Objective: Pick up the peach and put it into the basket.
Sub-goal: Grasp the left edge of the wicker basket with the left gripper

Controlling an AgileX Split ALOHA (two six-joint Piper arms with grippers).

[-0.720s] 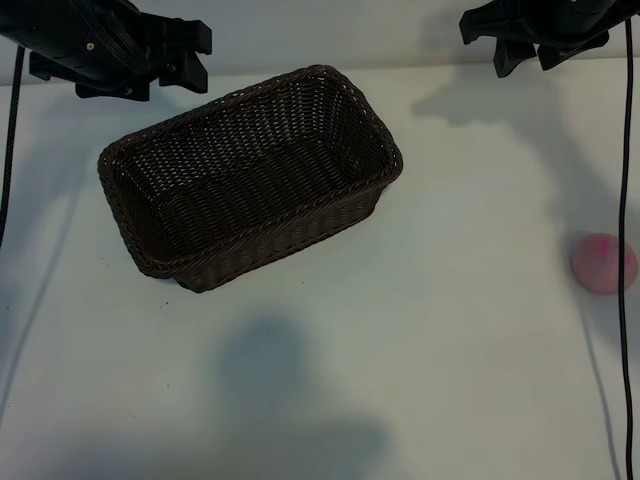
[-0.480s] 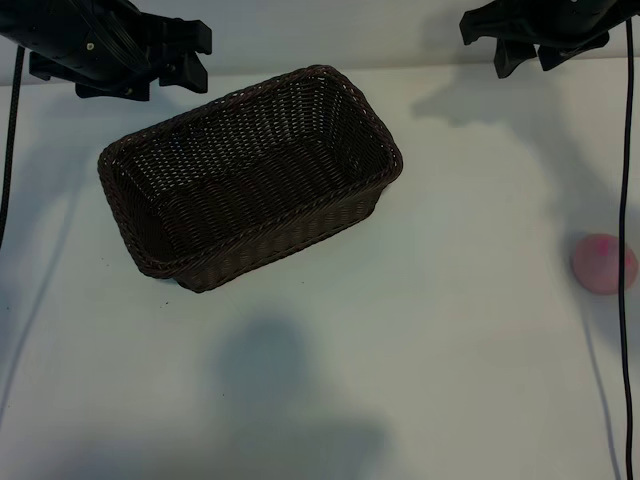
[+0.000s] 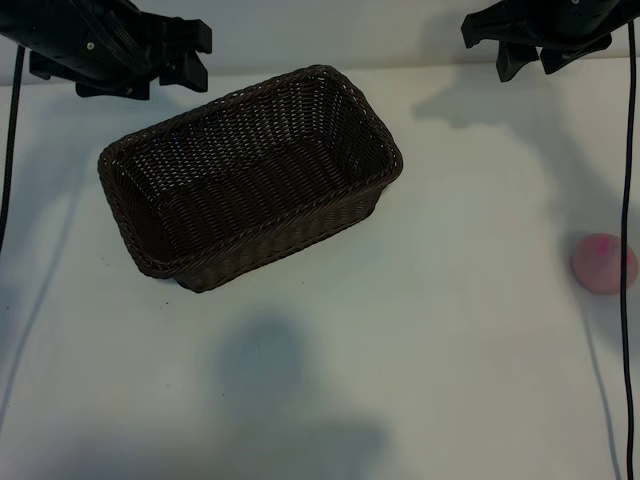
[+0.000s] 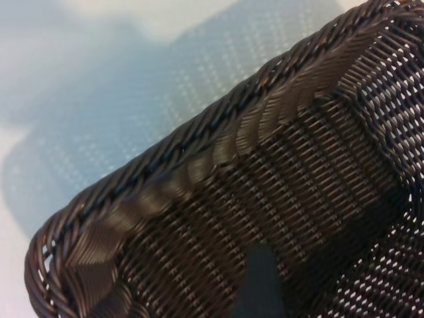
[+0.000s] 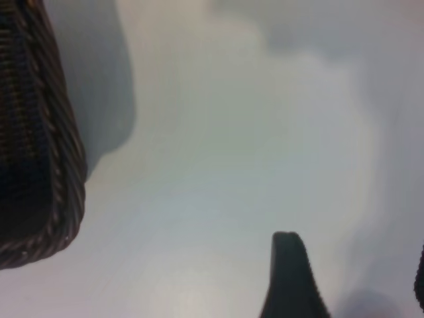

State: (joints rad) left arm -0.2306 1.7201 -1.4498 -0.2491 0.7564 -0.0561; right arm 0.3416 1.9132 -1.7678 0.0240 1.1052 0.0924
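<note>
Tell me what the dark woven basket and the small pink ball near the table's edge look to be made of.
The dark-brown rectangular woven basket: wicker or plastic imitation rattan, going by its interlaced strands, braided rim and slight sheen; which one is unclear. The small round pale-pink peach: matte skin with brighter pink blotches and no glossy highlights; possibly foam or soft plastic, but the look leaves it open.
</note>
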